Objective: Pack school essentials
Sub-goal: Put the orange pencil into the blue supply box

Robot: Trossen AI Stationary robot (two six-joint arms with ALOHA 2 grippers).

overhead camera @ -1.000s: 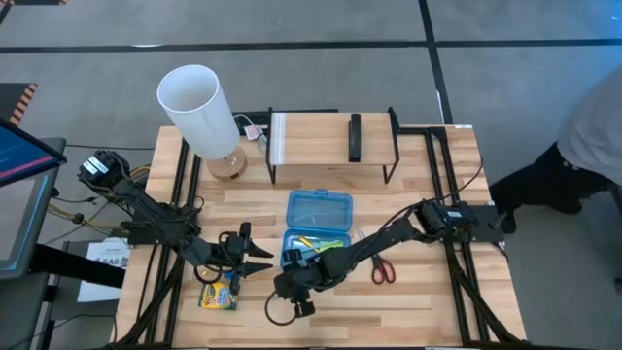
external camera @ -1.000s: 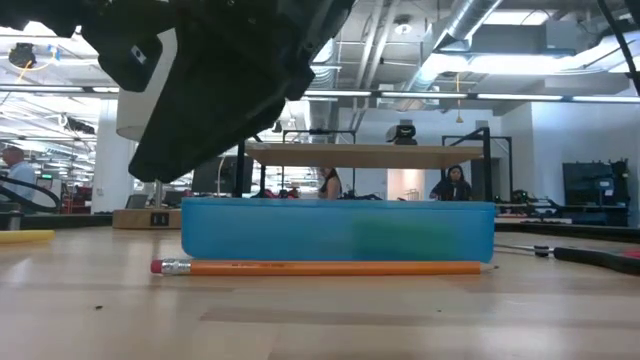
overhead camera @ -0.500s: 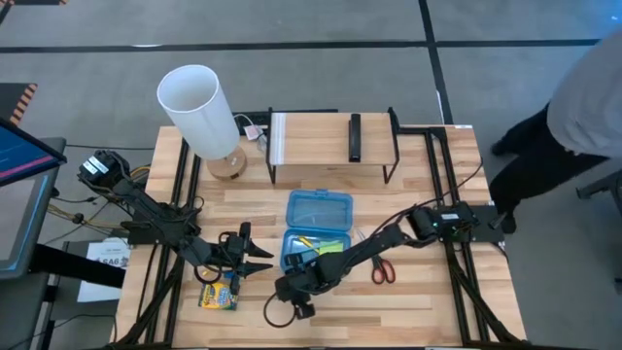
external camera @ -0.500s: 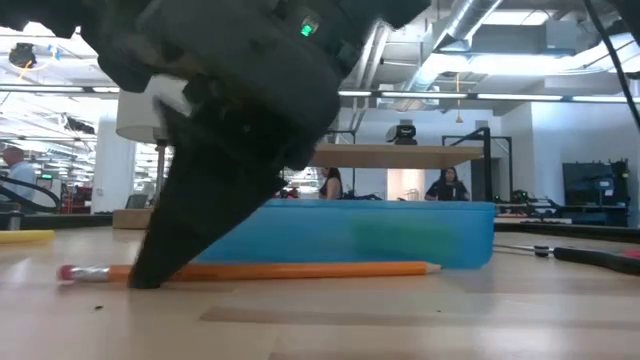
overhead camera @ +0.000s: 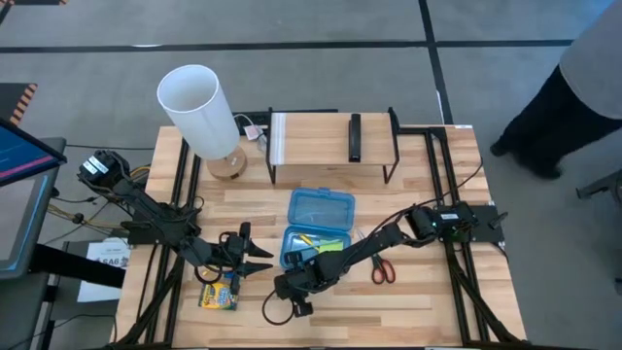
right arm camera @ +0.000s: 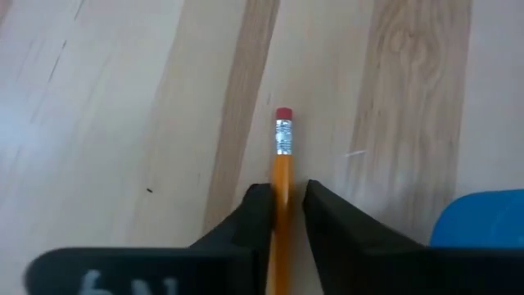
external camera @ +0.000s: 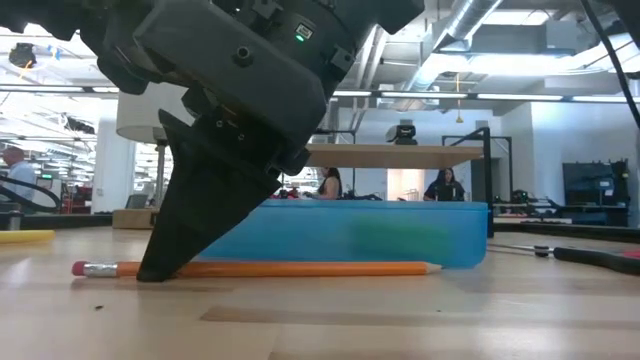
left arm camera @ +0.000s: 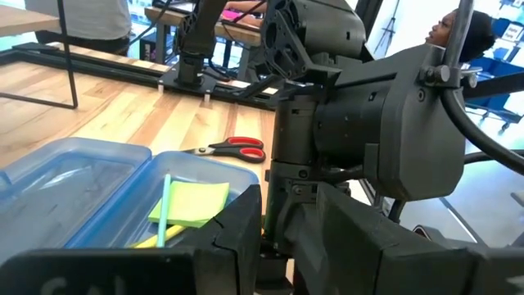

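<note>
An orange pencil [external camera: 300,268] lies flat on the table along the near side of the open blue case [overhead camera: 316,233]. My right gripper [right arm camera: 282,197] points steeply down at the pencil's eraser end and is closing on it. My left gripper [overhead camera: 257,262] hangs open and holds nothing, left of the case and above the crayon box [overhead camera: 220,292]. In the case lie a green sticky-note pad [left arm camera: 196,201] and a light green pen [left arm camera: 164,209]. Red-handled scissors [overhead camera: 382,270] lie on the table right of the case. My right gripper straddles the pencil's shaft just behind the metal ferrule [right arm camera: 282,164], one finger on each side. The fingers [external camera: 165,255] come slanting down from the right and lie along the pencil, their tips on the table. The pencil lies flat on the wood.
A white lamp [overhead camera: 199,112] stands at the far left. A black-framed wooden shelf [overhead camera: 330,141] with a dark remote on it stands at the far middle. A person stands beyond the table's right edge. The wood near the front edge is bare.
My right gripper has come down from above the case's near side until its fingertips reach the table at the pencil's eraser end. The pencil has slid along the table toward the left edge and still lies flat.
</note>
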